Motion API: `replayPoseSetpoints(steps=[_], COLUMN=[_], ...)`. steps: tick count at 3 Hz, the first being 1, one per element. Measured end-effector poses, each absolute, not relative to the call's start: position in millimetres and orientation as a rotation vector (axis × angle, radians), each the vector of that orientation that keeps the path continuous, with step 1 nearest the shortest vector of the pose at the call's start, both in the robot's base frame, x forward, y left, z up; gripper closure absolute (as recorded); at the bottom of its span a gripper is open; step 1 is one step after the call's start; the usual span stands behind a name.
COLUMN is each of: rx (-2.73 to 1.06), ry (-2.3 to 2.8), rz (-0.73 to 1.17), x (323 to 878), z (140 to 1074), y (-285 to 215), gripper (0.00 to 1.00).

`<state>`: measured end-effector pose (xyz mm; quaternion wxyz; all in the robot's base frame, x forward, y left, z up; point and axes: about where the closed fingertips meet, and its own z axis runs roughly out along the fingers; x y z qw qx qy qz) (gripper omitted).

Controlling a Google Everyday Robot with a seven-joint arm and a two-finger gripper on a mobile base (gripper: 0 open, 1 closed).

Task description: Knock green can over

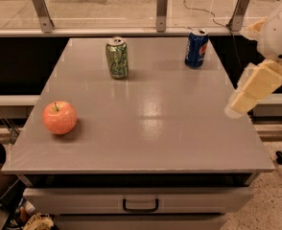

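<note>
The green can stands upright on the far left-middle of the grey table. It is light green with pale scribbly markings and a silver top. My gripper hangs at the right edge of the view, over the table's right side, with its cream-coloured fingers pointing down and left. It is far to the right of the green can and holds nothing that I can see.
A blue Pepsi can stands upright at the far right of the table. A red apple lies near the front left. A drawer with a black handle is below the table top. A railing with metal posts runs behind.
</note>
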<state>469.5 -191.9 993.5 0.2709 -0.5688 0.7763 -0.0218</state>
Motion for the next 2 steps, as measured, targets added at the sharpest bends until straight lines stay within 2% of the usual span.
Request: replayPoseSetpoints(steps=[2], rx=[-1.309], ry=[1.991], rz=[0.053], x=[520.9], z=[973.8], y=[-145.4], gripper=[0.0])
